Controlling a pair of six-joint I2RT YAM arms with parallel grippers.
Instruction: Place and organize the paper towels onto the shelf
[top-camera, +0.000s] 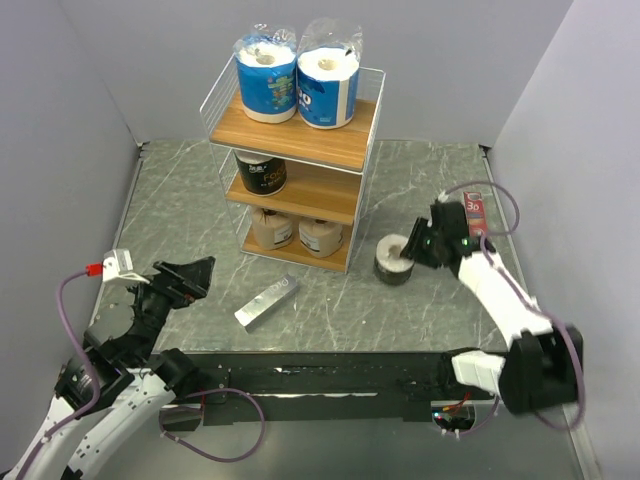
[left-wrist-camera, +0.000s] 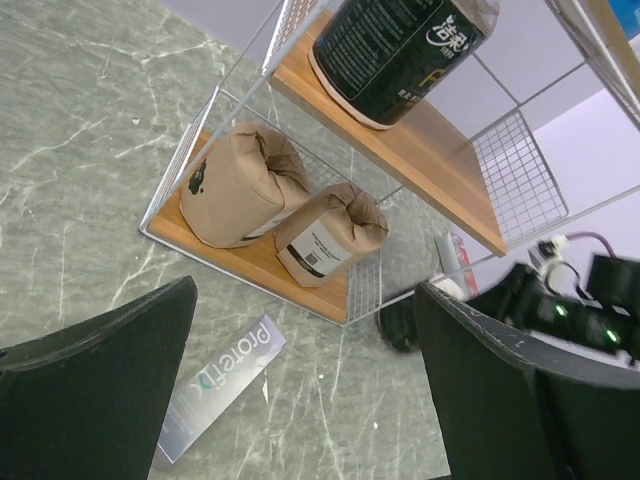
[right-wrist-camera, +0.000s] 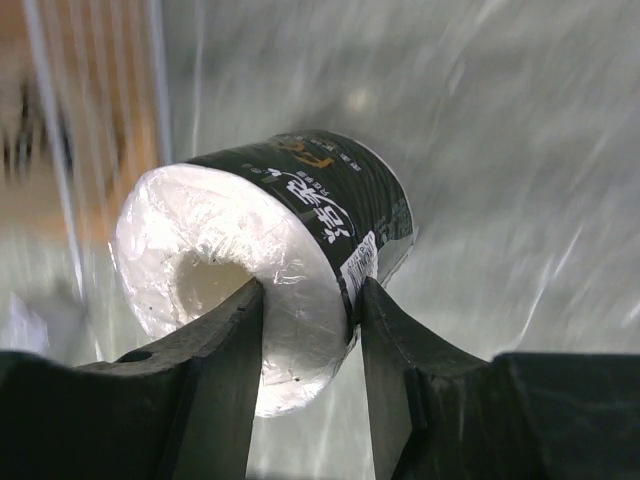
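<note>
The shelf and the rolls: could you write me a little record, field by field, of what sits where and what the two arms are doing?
top tier: two blue rolls, side by side
middle tier: one black roll, at the left
bottom tier: two brown rolls
on the table: second black roll, right of the shelf
right jaws: closed on that roll's wall, one finger at its core
left jaws: open, empty, above the table
other items: silver bar in front of the shelf; red box by the right arm
</note>
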